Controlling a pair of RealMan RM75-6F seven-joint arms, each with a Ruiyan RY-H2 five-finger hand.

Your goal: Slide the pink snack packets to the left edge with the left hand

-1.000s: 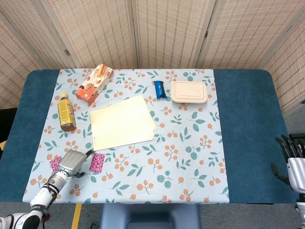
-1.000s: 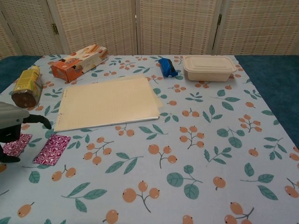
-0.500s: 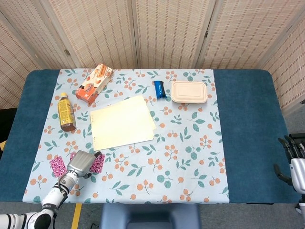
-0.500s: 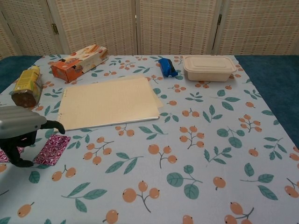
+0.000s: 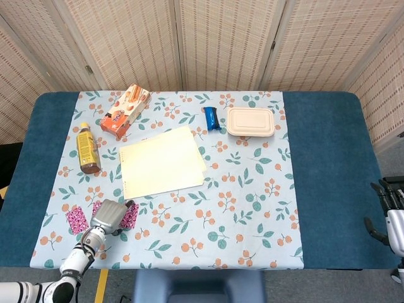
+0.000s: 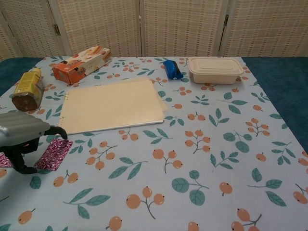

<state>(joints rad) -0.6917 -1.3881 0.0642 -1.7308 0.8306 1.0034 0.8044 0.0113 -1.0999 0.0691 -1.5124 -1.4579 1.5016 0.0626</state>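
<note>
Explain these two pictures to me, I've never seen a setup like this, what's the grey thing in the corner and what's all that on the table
Both pictures come from the robot's own cameras: one on its head looking down, one on its chest looking across the table.

The grey thing is the robot's left hand, a mechanical hand with fingers on an arm. It is lowered over two pink snack packets, fingers curled down; it holds nothing. Whether the fingertips touch a packet is hard to tell. The right hand waits open at the table's right edge.

On the flowered cloth lie a cream paper pad, a yellow bottle on its side, an orange snack box, a small blue packet and a closed beige food container.
</note>
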